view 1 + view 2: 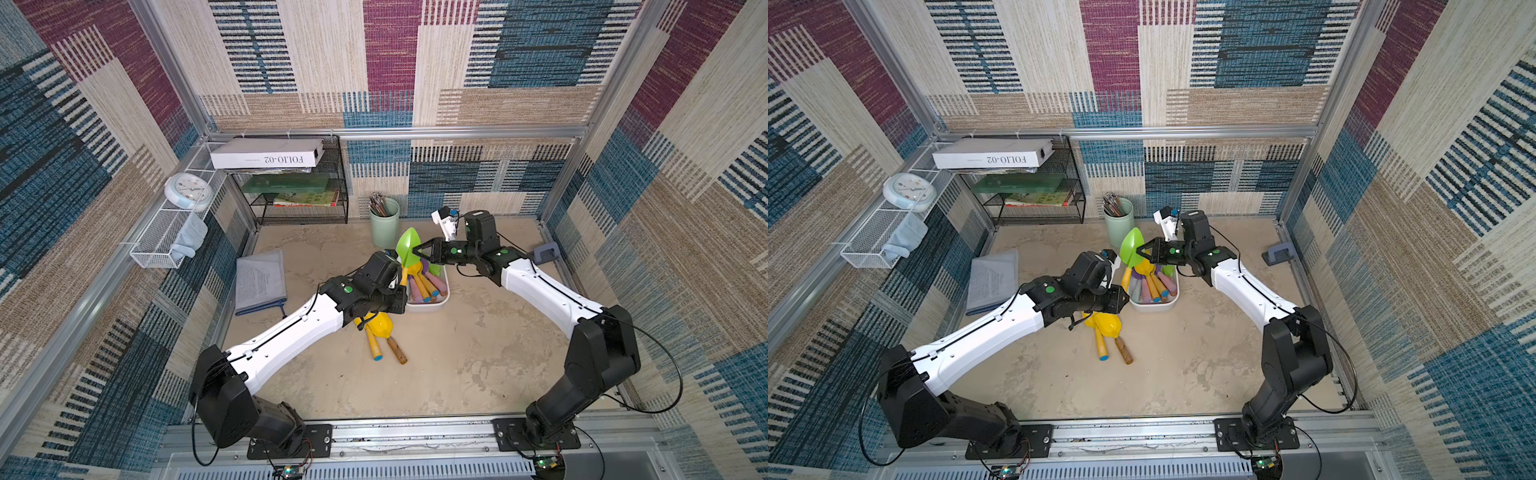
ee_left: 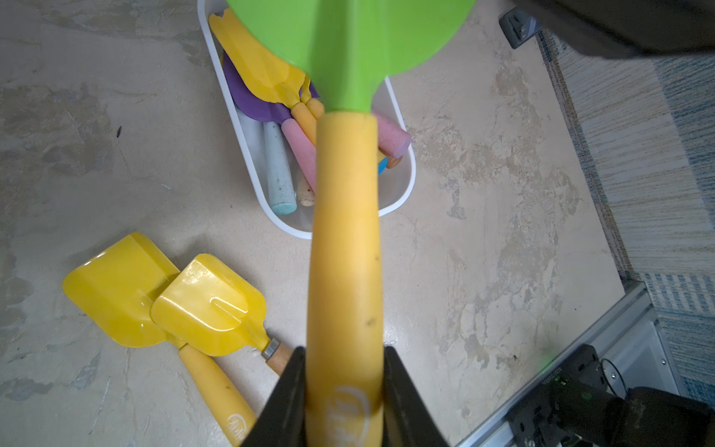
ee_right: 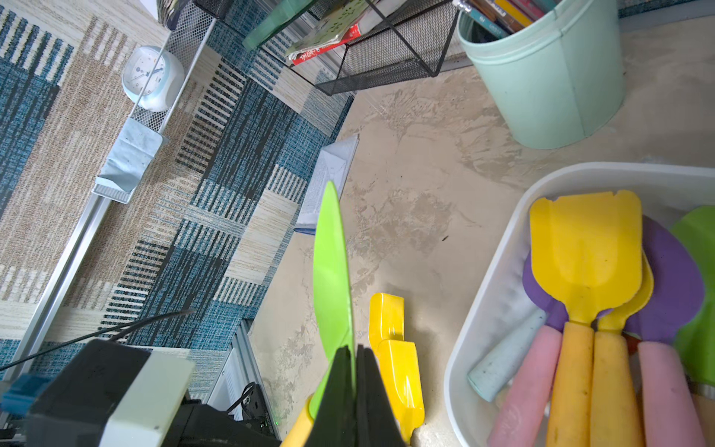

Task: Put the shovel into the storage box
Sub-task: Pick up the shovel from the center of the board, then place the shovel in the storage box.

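A shovel with a green blade [image 1: 408, 247] [image 1: 1132, 248] and a yellow foam handle [image 2: 344, 232] hangs in the air over the near-left end of the storage box [image 1: 428, 308] [image 1: 1152, 308], a shallow white tub. My left gripper [image 2: 344, 350] is shut on the handle's lower part. My right gripper [image 3: 354, 348] [image 1: 417, 252] is shut on the edge of the green blade [image 3: 330, 271]. The storage box [image 3: 499, 278] [image 2: 402, 185] holds several shovels with yellow, purple and green blades. Two yellow shovels [image 2: 116, 294] [image 2: 212, 305] lie on the table under my left arm.
A mint-green cup [image 1: 384, 228] of pencils stands just behind the box. A black mesh rack [image 1: 299, 195] with books is at the back left, a document folder [image 1: 259, 280] lies at the left, and a grey hole punch [image 1: 546, 252] sits at the right wall.
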`<state>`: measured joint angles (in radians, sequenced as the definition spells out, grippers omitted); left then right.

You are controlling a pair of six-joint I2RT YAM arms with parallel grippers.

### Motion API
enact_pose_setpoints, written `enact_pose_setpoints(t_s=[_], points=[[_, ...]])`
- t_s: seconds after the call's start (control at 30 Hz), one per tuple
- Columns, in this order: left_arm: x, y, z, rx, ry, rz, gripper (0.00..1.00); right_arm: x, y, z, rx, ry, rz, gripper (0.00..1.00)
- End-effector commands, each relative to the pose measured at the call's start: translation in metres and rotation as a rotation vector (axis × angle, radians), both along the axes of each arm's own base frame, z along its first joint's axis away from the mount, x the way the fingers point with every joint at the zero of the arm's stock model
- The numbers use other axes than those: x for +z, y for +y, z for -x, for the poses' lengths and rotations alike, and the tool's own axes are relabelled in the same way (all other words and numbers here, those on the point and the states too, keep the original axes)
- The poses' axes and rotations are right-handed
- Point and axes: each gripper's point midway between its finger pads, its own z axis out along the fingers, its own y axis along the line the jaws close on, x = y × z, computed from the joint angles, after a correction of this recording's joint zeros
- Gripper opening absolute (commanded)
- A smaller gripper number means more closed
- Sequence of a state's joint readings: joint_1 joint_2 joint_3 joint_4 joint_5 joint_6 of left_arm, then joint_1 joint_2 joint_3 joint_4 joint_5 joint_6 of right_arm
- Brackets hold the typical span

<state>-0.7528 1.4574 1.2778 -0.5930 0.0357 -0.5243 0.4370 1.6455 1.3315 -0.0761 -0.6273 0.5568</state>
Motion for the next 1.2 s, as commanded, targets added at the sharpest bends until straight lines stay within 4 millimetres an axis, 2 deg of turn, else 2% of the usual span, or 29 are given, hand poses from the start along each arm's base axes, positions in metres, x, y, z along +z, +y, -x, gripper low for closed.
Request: enact_pose_setpoints(t_s=[0.0,0.07,0.1,0.17,0.23,0.43,0.57,0.7,0.87,1.17], points=[[0.014,-0.015,0.000,-0.035,-0.022,0.066,0.27,0.012,0.003,-0.005,0.002,-0.057,-0.024,0.00],[0.016,-0.016,0.002,-0.042,-0.022,0.076,0.57,0.013,0.002,-0.007,-0.008,-0.063,-0.020,0.00],[0.018,-0.016,0.003,-0.045,-0.024,0.079,0.67,0.013,0.002,-0.008,-0.011,-0.063,-0.017,0.00],[0.021,-0.015,0.004,-0.042,-0.030,0.086,0.85,0.013,0.001,-0.012,-0.021,-0.068,-0.007,0.00],[0.023,-0.014,0.006,-0.043,-0.034,0.090,0.97,0.013,0.001,-0.016,-0.029,-0.072,0.005,0.00],[0.028,-0.004,0.017,-0.047,-0.039,0.093,0.99,0.004,-0.001,-0.036,-0.023,-0.071,0.061,0.00],[0.030,0.011,0.028,-0.035,-0.056,0.090,0.99,-0.009,-0.007,-0.049,0.036,-0.055,0.080,0.00],[0.034,0.028,0.038,-0.018,-0.095,0.094,0.99,-0.028,-0.017,-0.062,0.074,-0.041,0.143,0.00],[0.033,0.046,0.046,0.013,-0.113,0.068,0.99,-0.051,-0.017,-0.074,0.119,-0.013,0.169,0.00],[0.020,0.048,0.046,0.029,-0.091,0.055,0.99,-0.103,-0.011,-0.098,0.132,0.058,0.201,0.00]])
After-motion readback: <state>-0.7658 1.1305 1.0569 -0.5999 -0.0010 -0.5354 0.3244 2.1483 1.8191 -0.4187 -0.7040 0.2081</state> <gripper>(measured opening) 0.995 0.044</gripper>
